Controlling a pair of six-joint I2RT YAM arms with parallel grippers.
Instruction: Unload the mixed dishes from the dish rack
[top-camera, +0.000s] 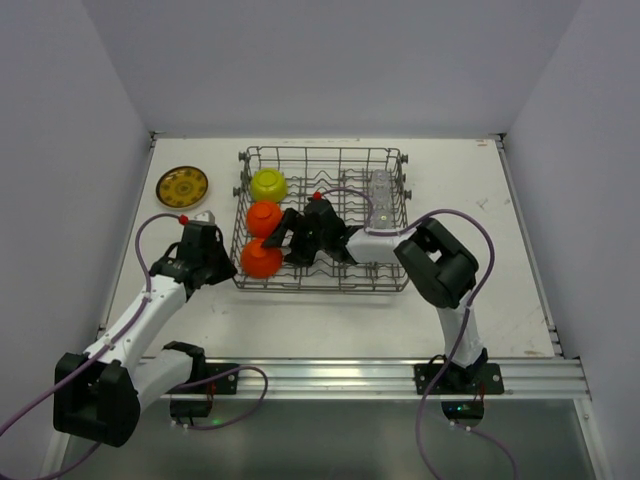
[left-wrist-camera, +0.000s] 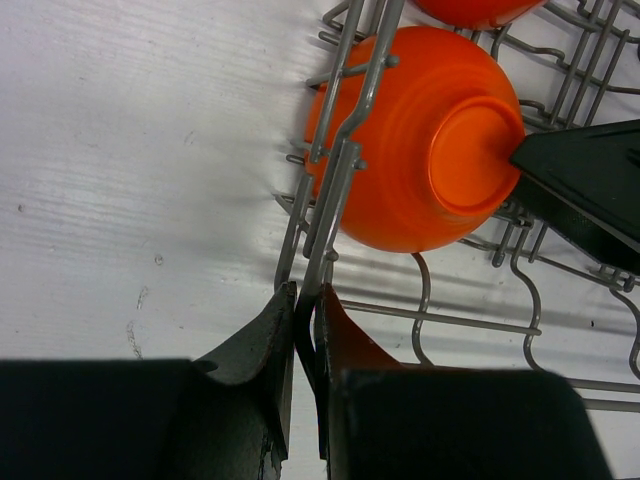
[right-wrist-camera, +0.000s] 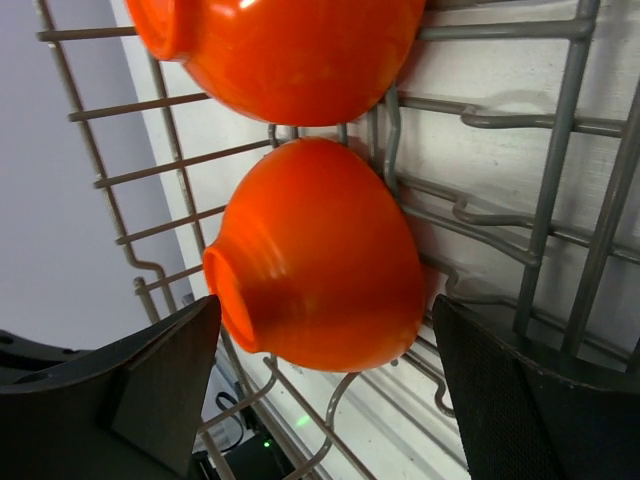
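The grey wire dish rack (top-camera: 385, 275) stands mid-table. Along its left side lie a yellow-green bowl (top-camera: 268, 184), an orange bowl (top-camera: 263, 217) and a nearer orange bowl (top-camera: 261, 258) (left-wrist-camera: 400, 150) (right-wrist-camera: 320, 260), tipped on its side. My right gripper (top-camera: 284, 244) (right-wrist-camera: 322, 320) reaches into the rack, open, with one finger (left-wrist-camera: 590, 180) at that bowl's foot and the other by its rim. My left gripper (top-camera: 230, 262) (left-wrist-camera: 305, 315) is shut on a wire of the rack's left wall. A clear glass (top-camera: 381, 190) lies in the rack's right part. A patterned plate (top-camera: 182, 185) rests on the table.
The plate sits near the table's far left corner, outside the rack. A small pale object (top-camera: 204, 215) shows just beyond my left wrist. White walls close in the table on the left, back and right.
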